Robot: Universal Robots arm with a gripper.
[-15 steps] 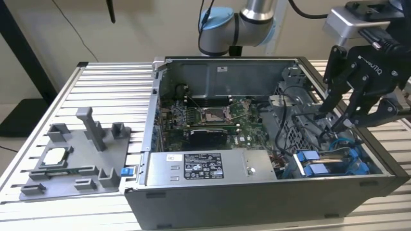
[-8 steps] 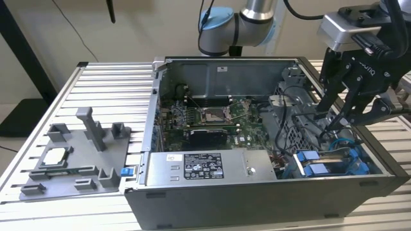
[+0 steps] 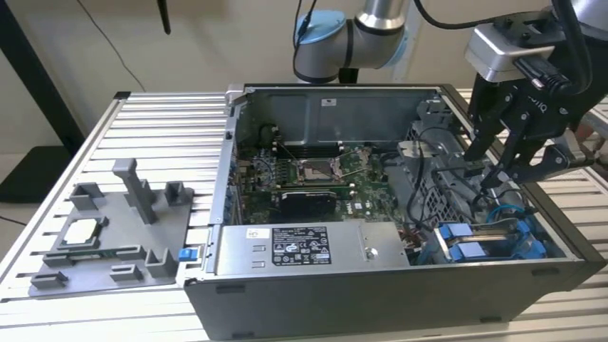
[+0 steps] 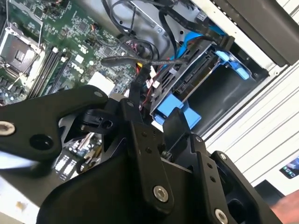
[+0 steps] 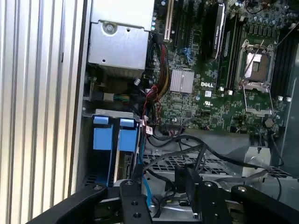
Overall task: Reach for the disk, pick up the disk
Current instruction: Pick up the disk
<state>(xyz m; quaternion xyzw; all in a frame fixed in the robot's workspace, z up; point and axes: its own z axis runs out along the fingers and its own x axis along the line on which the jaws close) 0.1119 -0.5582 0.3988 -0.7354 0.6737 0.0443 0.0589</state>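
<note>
Gripper (image 3: 506, 174): jaws spread wide, nothing held, hanging over the open computer case (image 3: 380, 299). Disk (image 3: 472, 241) sits on edge in the case's corner drive bay, blue carrier tabs up. It lies below the fingertips, apart from them. Its long axis probably runs down into the case.
</note>
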